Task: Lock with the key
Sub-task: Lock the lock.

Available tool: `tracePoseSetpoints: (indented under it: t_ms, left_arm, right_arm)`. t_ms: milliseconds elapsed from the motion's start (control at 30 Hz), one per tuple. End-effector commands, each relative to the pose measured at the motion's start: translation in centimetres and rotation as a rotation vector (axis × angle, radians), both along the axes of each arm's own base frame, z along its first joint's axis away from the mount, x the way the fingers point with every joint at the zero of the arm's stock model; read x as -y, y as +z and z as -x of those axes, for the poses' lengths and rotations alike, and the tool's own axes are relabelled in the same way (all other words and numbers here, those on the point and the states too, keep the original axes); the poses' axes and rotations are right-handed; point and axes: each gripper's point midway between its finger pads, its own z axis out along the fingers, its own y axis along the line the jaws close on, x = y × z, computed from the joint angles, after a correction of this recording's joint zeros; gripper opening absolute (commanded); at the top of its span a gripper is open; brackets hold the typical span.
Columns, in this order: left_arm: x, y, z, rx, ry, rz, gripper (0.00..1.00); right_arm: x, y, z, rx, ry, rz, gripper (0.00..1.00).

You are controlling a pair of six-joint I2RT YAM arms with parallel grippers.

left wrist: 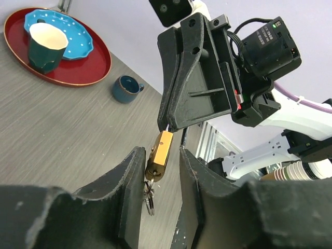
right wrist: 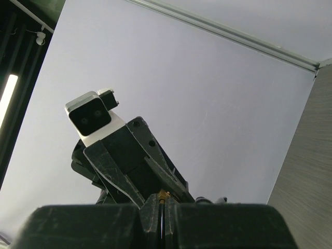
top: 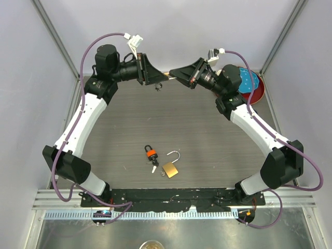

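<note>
right gripper (left wrist: 169,126) clamps tight on top of the brass padlock (left wrist: 160,148); left gripper (left wrist: 162,158) sits narrowly open around its body.

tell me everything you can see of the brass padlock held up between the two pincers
The brass padlock is a small rectangular block of yellow metal, held in the air above the table and lying nearly level. Its right end goes into the closed tip of the right pincer, which hides part of the shackle. Its left end sits between the fingers of the left pincer; whether they squeeze it is unclear. A key ring dangles beneath it.
</note>
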Motion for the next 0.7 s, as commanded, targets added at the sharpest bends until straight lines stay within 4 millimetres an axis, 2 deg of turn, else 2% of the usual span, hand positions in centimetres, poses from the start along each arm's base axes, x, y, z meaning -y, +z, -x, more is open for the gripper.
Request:
tracePoseSetpoints:
  t_ms: [0,67,167,200,433,500,533,600,633,667]
  left_arm:
    - [-0.1,1.7,0.4,0.042,-0.005,0.020,0.31]
    - [-0.1,1.6,0.5,0.036,-0.005,0.021,0.25]
    - [0.0,1.4,0.5,0.015,-0.010,0.025,0.09]
    - [0.0,1.4,0.5,0.001,-0.012,0.031,0.01]
    - [0.4,2.1,0.2,-0.027,-0.026,0.070,0.00]
    - [0.3,2.1,-0.1,-0.040,-0.023,0.073,0.00]
    - [0.0,2.1,-0.3,-0.046,-0.016,0.075,0.00]
    - [-0.3,2.1,-0.5,-0.083,-0.017,0.087,0.00]
    - [-0.8,2.1,-0.9,-0.092,-0.007,0.093,0.00]
    - [-1.0,2.0,-0.7,-0.110,-0.019,0.103,0.00]
  right_arm:
    - [0.6,3.8,1.1,0.107,-0.001,-0.065,0.02]
    - [0.6,3.7,1.1,0.109,-0.003,-0.065,0.02]
    - [0.6,3.5,1.0,0.105,-0.001,-0.064,0.01]
    - [0.5,3.4,1.1,0.104,0.000,-0.064,0.01]
    - [0.2,2.8,1.1,0.141,0.009,-0.005,0.02]
    - [0.2,1.7,0.6,0.160,-0.021,0.095,0.14]
    - [0.5,1.3,0.4,0.165,-0.038,0.129,0.31]
    - [1.2,0.4,0.0,0.174,-0.075,0.205,0.54]
    - [1.5,0.2,-0.2,0.171,-0.084,0.217,0.70]
    - [2.6,-0.1,-0.6,0.160,-0.097,0.228,0.73]
